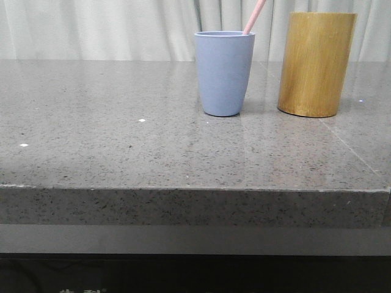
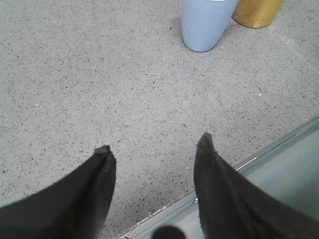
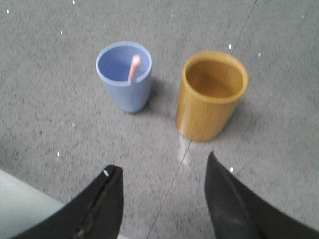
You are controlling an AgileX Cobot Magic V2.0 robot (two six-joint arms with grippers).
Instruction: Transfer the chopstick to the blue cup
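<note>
Both black grippers, left (image 2: pixel 152 149) and right (image 3: pixel 162 169), hover spread over the speckled grey stone bench (image 1: pixel 122 140). Beyond, the pale pink chopstick (image 3: pixel 134 68) leans inside the matte light-blue cup (image 3: pixel 124 79), beside an empty yellow-brown bamboo cylinder (image 3: pixel 212 97).

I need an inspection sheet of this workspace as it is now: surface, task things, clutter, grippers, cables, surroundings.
Surface: grey speckled stone table, glossy, with a thin seam line in it and a few small white specks.
Task things: the chopstick stands in the blue cup, leaning on the rim; its top leaves the front view.
Clutter: a bamboo cylinder stands upright on the blue cup's right, apart from it; it looks empty in the right wrist view.
Grippers: left gripper open and holding nothing, over the table near its edge; right gripper open and holding nothing, short of both cups.
Cables: nothing seen.
Surroundings: pale curtain behind the table.
</note>
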